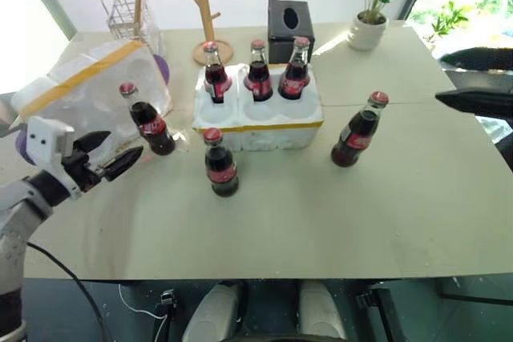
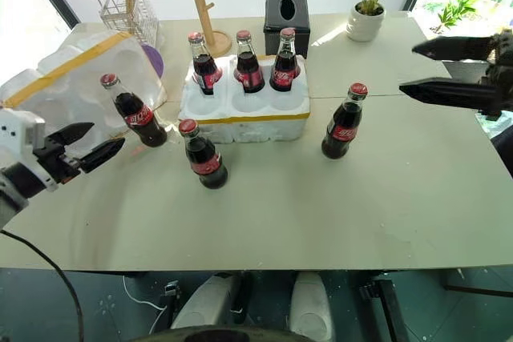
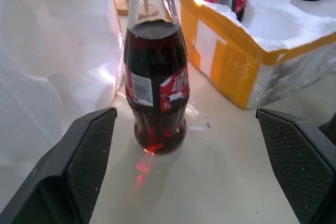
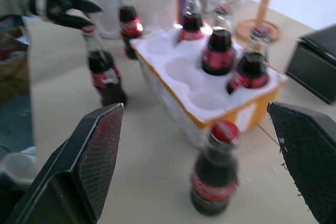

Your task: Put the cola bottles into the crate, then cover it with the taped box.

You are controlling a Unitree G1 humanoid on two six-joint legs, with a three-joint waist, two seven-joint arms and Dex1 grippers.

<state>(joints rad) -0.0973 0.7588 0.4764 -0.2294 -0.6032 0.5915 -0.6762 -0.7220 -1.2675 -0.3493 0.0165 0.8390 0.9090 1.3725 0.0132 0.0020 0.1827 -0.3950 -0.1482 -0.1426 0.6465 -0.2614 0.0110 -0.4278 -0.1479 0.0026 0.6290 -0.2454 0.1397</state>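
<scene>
Both grippers gape wide and empty, the left gripper (image 1: 115, 154) near a cola bottle (image 1: 149, 121) that hides part of the taped box (image 1: 80, 94), the right gripper (image 2: 423, 66) cut off at the frame edge.

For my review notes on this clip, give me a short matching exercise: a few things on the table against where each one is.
Things:
1. crate
2. taped box
3. tissue box
4. potted plant

Places:
A. far right of the table
B. table's left edge, on its side
C. mid-table, three bottles in its back holes
D. just behind the crate

Pairs: 1-C, 2-B, 3-D, 4-A
</scene>
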